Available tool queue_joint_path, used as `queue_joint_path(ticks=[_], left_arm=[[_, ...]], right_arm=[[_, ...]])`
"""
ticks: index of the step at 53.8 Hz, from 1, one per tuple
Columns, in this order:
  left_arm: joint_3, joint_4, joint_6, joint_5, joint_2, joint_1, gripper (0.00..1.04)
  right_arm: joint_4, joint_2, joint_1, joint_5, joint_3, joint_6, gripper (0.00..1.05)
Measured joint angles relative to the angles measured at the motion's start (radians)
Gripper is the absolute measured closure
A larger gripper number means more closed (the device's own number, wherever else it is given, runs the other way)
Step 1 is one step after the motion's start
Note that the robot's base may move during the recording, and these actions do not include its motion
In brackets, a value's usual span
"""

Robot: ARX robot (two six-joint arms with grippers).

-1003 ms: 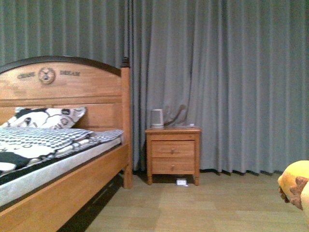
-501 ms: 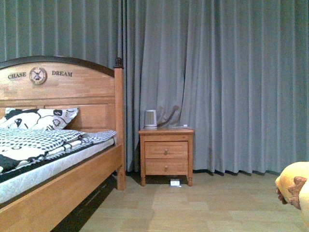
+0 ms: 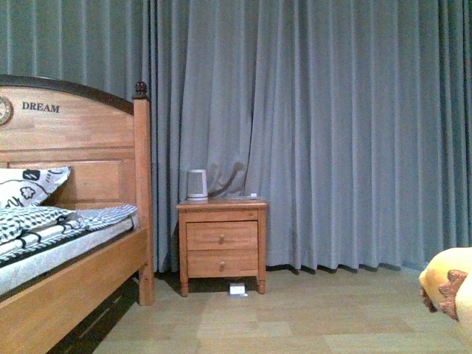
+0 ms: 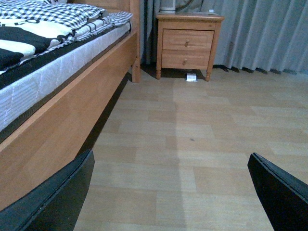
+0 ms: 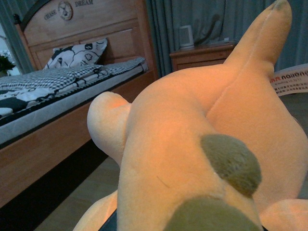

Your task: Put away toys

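1. Grey curtains (image 3: 332, 133) cover the back wall. A wooden bed (image 3: 74, 251) stands at the left, with a nightstand (image 3: 221, 240) just beside its headboard and a white boxy device on top.
2. An orange-yellow plush toy (image 3: 451, 287) shows low at the right edge of the front view and fills the right wrist view.
3. On the left gripper (image 4: 171, 156), the fingers are spread wide with nothing between them, over the wood floor (image 4: 202, 125) beside the bed.
4. On the right gripper, the toy hides the fingers; grip state cannot be determined.
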Motion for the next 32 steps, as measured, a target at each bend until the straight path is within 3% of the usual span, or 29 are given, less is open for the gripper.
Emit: queue_joint_path(ticks=[32], left_arm=[[0.0, 0.0, 0.0, -0.001, 0.0, 0.0, 0.06]], right_arm=[[0.0, 0.001, 0.0, 0.002, 0.0, 0.0, 0.86]])
